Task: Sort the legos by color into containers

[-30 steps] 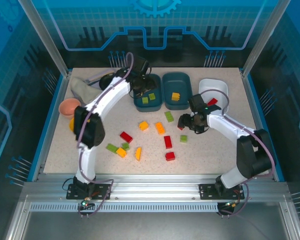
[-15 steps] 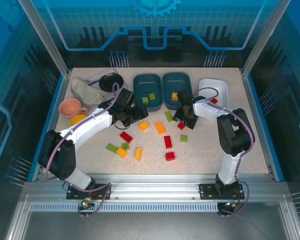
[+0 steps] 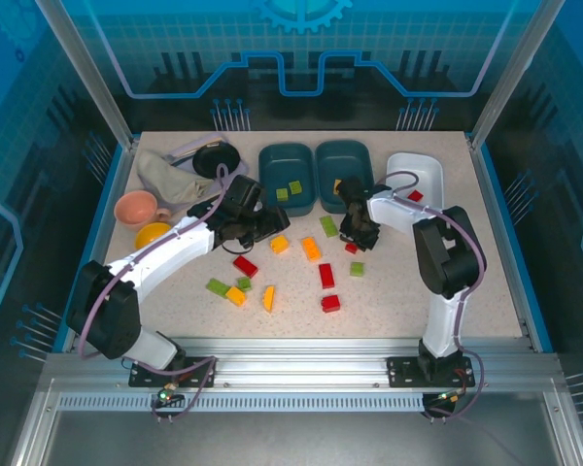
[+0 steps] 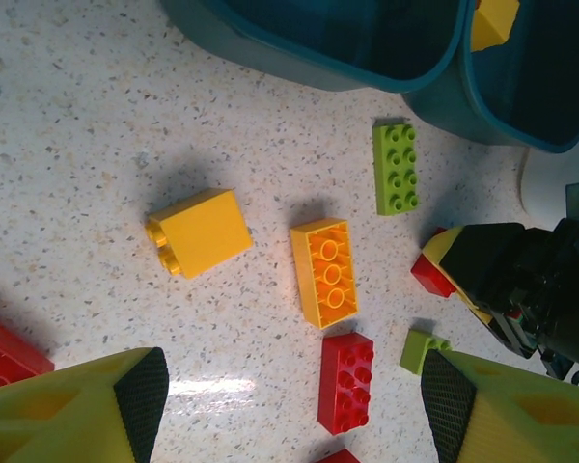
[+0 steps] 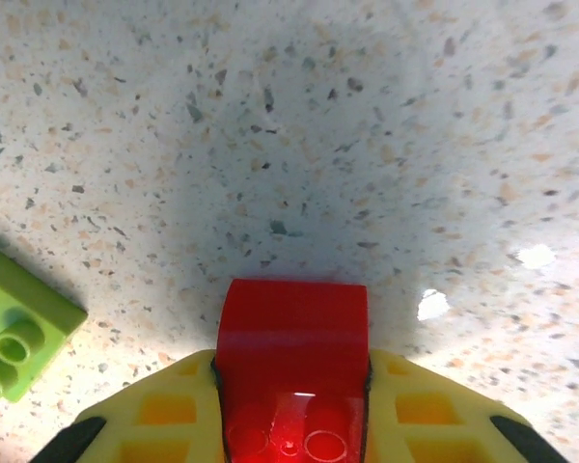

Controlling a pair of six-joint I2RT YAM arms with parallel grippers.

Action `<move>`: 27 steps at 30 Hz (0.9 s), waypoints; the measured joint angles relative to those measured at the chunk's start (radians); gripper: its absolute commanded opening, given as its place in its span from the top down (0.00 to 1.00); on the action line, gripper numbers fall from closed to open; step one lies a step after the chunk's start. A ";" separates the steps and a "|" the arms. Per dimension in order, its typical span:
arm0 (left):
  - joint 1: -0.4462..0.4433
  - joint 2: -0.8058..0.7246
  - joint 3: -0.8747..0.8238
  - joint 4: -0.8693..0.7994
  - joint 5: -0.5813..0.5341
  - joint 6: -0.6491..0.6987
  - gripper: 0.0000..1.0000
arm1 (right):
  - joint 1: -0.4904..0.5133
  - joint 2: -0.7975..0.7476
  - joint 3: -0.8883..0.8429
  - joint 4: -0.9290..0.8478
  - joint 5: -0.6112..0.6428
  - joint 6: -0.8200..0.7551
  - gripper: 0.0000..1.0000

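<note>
Where the right fingers [image 5: 154, 424] pinch a red brick [image 5: 291, 338], bare tabletop [image 5: 299, 116] ahead.

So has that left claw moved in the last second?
Yes. The left gripper was over the left teal tub; now it is off the tub on its near side, beside the yellow brick.

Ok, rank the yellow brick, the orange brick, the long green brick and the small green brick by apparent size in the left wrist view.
1. yellow brick and orange brick: too close to split
2. long green brick
3. small green brick: clearly smallest
</note>
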 measured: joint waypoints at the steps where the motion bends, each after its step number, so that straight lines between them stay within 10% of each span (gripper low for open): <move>1: -0.002 0.000 0.001 0.007 0.004 0.000 0.27 | 0.000 -0.020 0.001 -0.010 0.015 -0.013 0.78; 12: -0.018 0.084 0.120 0.095 0.090 -0.024 0.27 | -0.233 -0.230 0.117 -0.026 0.100 -0.272 0.75; 27: -0.030 0.132 0.188 0.073 0.094 -0.024 0.27 | -0.435 0.399 0.739 -0.168 -0.038 -0.409 0.62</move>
